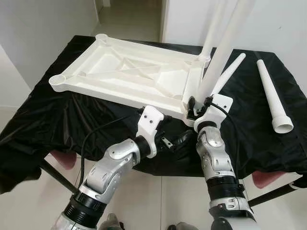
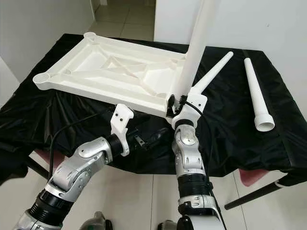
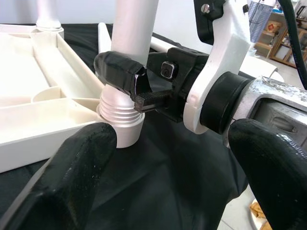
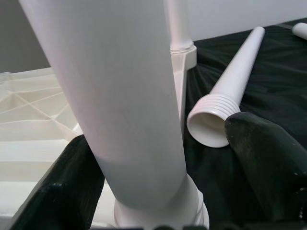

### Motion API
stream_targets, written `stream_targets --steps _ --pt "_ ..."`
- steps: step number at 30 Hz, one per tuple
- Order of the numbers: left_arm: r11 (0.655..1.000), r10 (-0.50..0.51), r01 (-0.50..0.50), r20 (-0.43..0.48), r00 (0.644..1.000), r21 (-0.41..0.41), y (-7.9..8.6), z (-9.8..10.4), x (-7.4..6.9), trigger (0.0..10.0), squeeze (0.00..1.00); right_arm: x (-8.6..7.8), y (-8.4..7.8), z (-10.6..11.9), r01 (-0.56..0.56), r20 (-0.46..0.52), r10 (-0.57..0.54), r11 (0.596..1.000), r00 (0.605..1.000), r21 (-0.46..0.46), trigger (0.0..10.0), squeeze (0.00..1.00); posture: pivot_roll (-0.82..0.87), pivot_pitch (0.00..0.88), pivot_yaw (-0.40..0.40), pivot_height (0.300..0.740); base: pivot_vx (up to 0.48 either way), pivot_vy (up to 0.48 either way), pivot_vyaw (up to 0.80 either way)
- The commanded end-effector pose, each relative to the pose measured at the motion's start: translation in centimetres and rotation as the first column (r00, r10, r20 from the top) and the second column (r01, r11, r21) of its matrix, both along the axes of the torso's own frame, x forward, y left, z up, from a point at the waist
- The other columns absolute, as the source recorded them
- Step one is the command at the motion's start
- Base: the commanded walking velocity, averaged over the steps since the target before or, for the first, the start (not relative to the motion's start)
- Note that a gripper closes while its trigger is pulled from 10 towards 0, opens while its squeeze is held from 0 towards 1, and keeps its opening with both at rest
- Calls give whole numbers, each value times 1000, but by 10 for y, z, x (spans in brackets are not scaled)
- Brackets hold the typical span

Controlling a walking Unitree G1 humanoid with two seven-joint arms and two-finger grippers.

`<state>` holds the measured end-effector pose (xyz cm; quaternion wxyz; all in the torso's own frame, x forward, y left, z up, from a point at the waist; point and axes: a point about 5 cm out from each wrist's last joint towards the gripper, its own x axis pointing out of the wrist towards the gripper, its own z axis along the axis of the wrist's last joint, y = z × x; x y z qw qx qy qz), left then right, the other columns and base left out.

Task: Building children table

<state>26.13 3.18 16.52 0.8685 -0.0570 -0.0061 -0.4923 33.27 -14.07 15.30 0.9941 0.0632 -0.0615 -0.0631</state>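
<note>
- The left gripper [image 1: 178,140] sits low at the near edge of the desk [image 1: 57,120], just below the near right corner of the tabletop; its two black fingers are spread apart with nothing between them, aimed toward the right gripper.
- The white tabletop [image 1: 129,72] lies upside down on the black cloth [image 1: 43,129] that covers the desk, its ribbed underside facing up, with a round leg socket [image 1: 57,80] at the near left corner.
- To the right of the left gripper, the right gripper [image 1: 197,104] is at the tabletop's near right corner, open around the base of an upright white leg [image 1: 225,48].
- In the left wrist view, that leg [image 3: 134,28] has its threaded end [image 3: 117,108] seated in the corner socket, and a black finger [image 3: 120,72] is in front of it just above the threads.
- In the right wrist view, the leg [image 4: 120,96] stands between the two black fingers [image 4: 268,158].
- A second upright leg [image 1: 214,24] stands in the far right corner socket, just behind the first one.
- Further right, two loose legs lie on the cloth: one [image 1: 230,69] just beside the right gripper, pointing away from the robot, and another [image 1: 272,96] well apart near the desk's right side, its open wide end nearest the robot.
</note>
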Motion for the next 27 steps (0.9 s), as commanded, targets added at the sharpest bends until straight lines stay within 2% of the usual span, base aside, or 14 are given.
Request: stream_targets --steps 1,2,3,4,10,13,17,19,20,21,22,24,26,27 --pt "999 -41 41 6 999 -2 0 0 -3 10000 0 -2 -1 -1 -29 -2 29 999 1000 12 10000 1000 33 9 -23 740 0 0 0" --pt "999 -41 41 7 999 -2 0 0 -3 10000 0 -1 -1 -1 -78 -2 78 997 997 0 10000 357 37 6 -24 740 0 0 0" --pt "999 -41 41 7 999 -2 0 0 -3 10000 0 0 -2 -1 -116 -3 116 993 993 -13 10000 0 37 6 -24 740 0 0 0" --pt "999 -41 41 7 999 -1 0 0 -3 10000 0 2 -5 -1 -162 -4 162 986 987 -36 10000 0 39 4 -24 740 0 0 0" --pt "999 -41 41 8 999 0 0 0 -3 10000 0 5 -12 -1 -214 -10 213 975 977 -55 10000 0 39 1 -23 740 0 0 0" --pt "999 -42 42 8 999 4 1 -1 -3 10000 0 15 -35 -1 -301 -37 299 949 954 -93 10000 0 43 0 -21 740 0 0 0" --pt "999 -43 43 9 999 6 1 0 -3 10000 0 21 -45 -1 -356 -58 351 928 934 -106 10000 0 44 0 -18 740 0 0 0" --pt "999 -43 43 9 999 6 1 0 -3 10000 0 21 -45 -1 -356 -58 351 928 934 -106 10000 0 44 0 -18 740 0 0 0" --pt "999 -44 44 10 999 8 1 0 -3 10000 0 23 -47 -1 -400 -73 393 908 916 -122 10000 0 45 0 -14 740 0 0 0" --pt "999 -44 44 10 999 8 1 0 -3 10000 0 23 -47 -1 -400 -73 393 908 916 -122 10000 0 45 0 -14 740 0 0 0" --pt "999 -46 46 13 999 11 1 0 -3 10000 0 27 -47 -2 -475 -103 464 867 880 -153 10000 0 46 0 -12 740 0 0 0" --pt "999 -46 46 13 999 11 1 0 -3 10000 0 27 -47 -2 -475 -103 464 867 880 -153 10000 0 46 0 -12 740 0 0 0" --pt "999 -47 47 13 999 12 1 0 -3 10000 0 27 -46 -2 -502 -115 489 850 865 -162 10000 0 46 0 -12 740 0 0 0" --pt "999 -47 47 15 999 13 1 0 -2 10000 0 29 -43 -3 -550 -129 536 820 835 -159 10000 0 51 0 -9 740 0 0 0"
